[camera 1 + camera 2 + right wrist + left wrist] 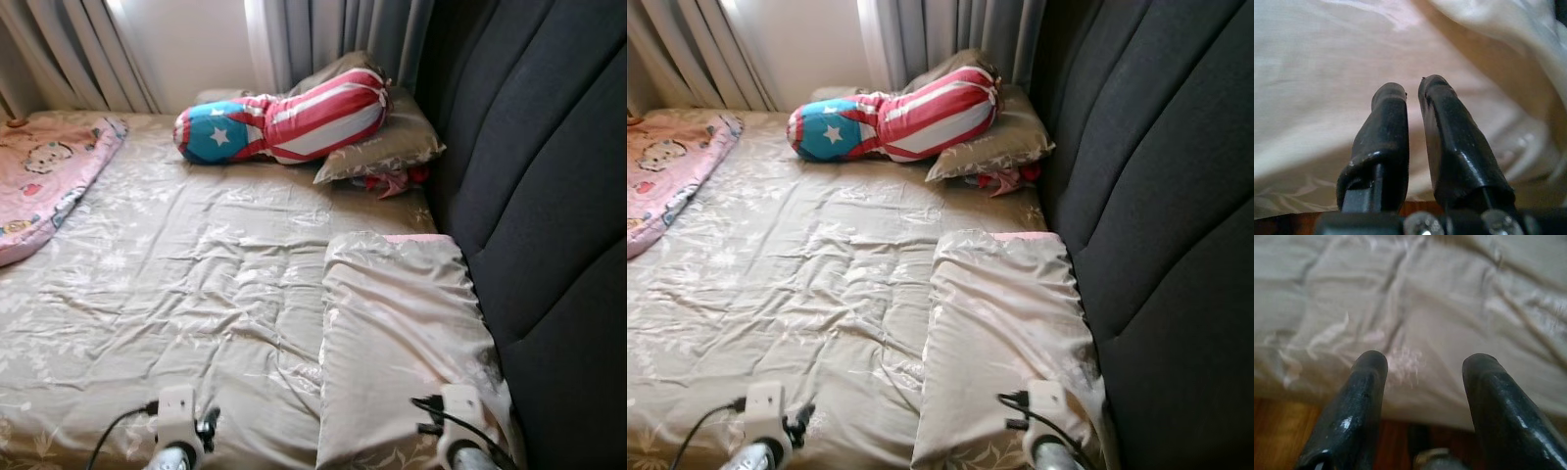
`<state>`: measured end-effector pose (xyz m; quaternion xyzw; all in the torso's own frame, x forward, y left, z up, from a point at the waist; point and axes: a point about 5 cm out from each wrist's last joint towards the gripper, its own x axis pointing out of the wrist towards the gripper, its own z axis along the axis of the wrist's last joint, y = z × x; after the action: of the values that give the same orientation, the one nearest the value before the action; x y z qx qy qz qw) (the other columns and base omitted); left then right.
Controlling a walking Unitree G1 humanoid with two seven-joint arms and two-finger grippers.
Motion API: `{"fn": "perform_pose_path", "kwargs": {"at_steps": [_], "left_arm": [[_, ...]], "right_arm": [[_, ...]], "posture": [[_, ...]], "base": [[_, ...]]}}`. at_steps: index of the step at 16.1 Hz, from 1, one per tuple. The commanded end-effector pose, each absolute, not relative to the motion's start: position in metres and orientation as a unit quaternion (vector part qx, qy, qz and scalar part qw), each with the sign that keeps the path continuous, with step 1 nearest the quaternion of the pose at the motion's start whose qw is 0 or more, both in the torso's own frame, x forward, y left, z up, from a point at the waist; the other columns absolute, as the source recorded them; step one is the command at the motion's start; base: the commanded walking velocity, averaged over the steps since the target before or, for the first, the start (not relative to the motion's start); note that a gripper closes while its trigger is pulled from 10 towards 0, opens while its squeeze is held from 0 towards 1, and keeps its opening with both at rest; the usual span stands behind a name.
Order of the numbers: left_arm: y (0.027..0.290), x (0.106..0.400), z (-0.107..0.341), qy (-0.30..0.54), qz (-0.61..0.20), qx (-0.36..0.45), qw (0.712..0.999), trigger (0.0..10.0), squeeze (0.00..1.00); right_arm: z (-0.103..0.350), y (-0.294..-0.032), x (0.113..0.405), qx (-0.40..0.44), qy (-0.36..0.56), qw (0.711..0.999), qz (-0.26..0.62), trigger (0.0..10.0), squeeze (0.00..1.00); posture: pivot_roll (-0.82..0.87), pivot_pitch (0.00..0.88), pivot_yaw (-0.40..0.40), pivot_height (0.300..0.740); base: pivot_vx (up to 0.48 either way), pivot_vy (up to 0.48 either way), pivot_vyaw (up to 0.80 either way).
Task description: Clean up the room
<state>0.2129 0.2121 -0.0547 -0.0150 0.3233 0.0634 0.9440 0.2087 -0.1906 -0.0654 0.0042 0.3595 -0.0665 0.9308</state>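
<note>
A beige floral bedspread [196, 284] covered the bed, creased across its middle. On the near right, against the dark padded headboard [549, 196], lay a pillow [407, 333] in the same beige cloth. At the far end a red, white and blue bolster with a white star [284, 122] rested partly on a second beige pillow [387, 147], with a bit of red cloth [392, 181] tucked just below it. A pink cartoon blanket [44, 186] lay at the far left. The left gripper [1422, 364] hung over the bedspread's near edge, fingers spread wide and holding nothing. The right gripper [1413, 93] hovered by the near pillow, fingertips almost together, nothing between them.
</note>
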Motion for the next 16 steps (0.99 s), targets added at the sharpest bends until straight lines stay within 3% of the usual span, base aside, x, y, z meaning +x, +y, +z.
{"fn": "perform_pose_path", "kwargs": {"at_steps": [1,5,11,12,13,16], "left_arm": [[0.216,0.201,-0.063,0.359,0.066,-0.008,0.931,10.0,0.00],[0.210,0.187,-0.076,0.415,0.029,0.020,0.909,10.0,0.00],[0.208,0.189,-0.076,0.414,0.053,0.005,0.909,10.0,0.00],[0.204,0.188,-0.077,0.417,0.042,0.006,0.908,10.0,0.11],[0.202,0.188,-0.078,0.419,0.039,0.006,0.907,10.0,1.00],[0.195,0.188,-0.079,0.419,0.025,0.013,0.908,10.0,1.00]], "right_arm": [[-0.071,-0.194,0.200,0.022,0.377,0.922,-0.083,10.0,0.00],[-0.082,-0.197,0.181,0.050,0.420,0.900,-0.105,10.0,0.00],[-0.086,-0.193,0.174,0.064,0.426,0.897,-0.095,10.0,0.00],[-0.087,-0.192,0.171,0.063,0.432,0.895,-0.093,10.0,0.00],[-0.088,-0.190,0.170,0.058,0.436,0.894,-0.086,10.0,0.00],[-0.089,-0.187,0.170,0.055,0.439,0.894,-0.077,10.0,0.00]], "posture": [[0.02,0.000,-0.039,0.740],[0.01,0.000,-0.033,0.740],[0.00,0.000,-0.030,0.740],[0.01,0.000,-0.027,0.740],[0.01,0.000,-0.026,0.740],[0.00,0.000,-0.017,0.740]], "base": [[0.000,0.000,0.00],[0.000,0.000,0.00],[0.000,0.000,0.00],[0.000,0.000,0.00],[0.000,0.000,0.00],[0.000,0.000,0.00]]}}
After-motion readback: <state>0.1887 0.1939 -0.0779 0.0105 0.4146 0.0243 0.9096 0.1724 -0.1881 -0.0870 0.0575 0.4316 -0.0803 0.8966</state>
